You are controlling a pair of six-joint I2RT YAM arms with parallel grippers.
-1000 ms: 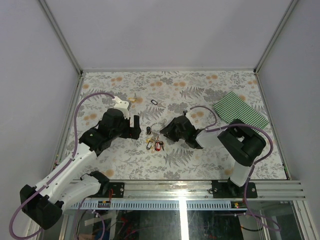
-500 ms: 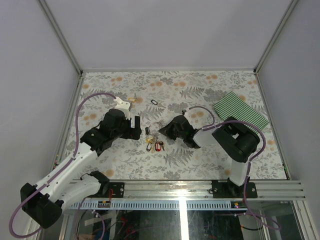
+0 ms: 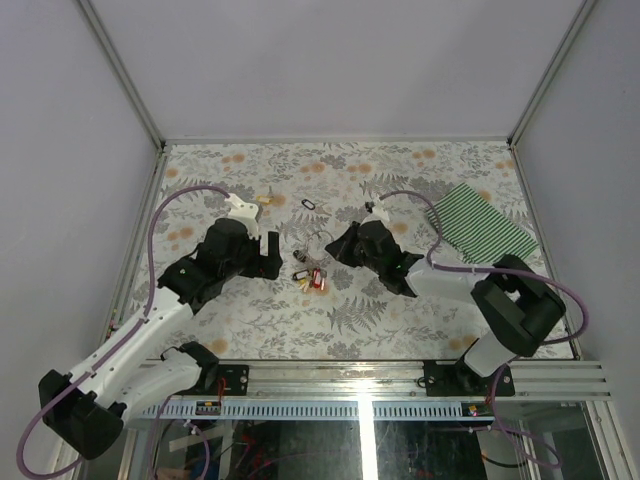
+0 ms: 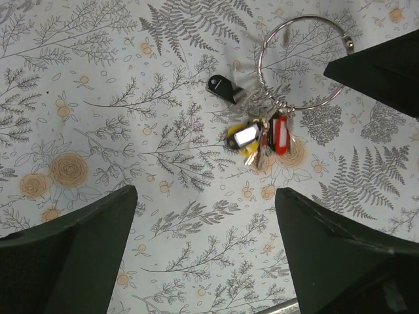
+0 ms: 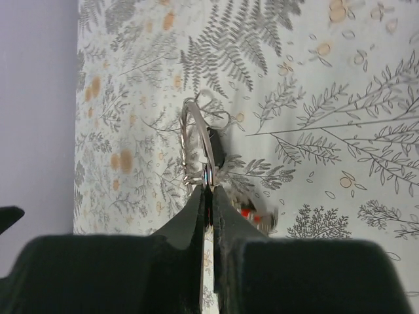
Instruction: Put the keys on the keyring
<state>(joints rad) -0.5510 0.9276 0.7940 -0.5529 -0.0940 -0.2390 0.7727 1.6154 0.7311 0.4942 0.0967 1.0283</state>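
The keyring, a thin silver wire ring, is seen round in the left wrist view and edge-on in the right wrist view. The keys hang in a bunch at its lower edge: black head, yellow head, red head. My right gripper is shut on the ring's wire and sits just right of the bunch. My left gripper stands open with nothing between its fingers, just left of the keys.
A small dark oval loop lies behind the keys. A green striped cloth lies at the back right. A small beige piece sits near the left arm's wrist. Metal frame rails edge the floral table.
My right gripper has shut on the keyring and shifted toward the back, its elbow swinging right. The keys slid slightly with the ring. The left arm has barely moved.
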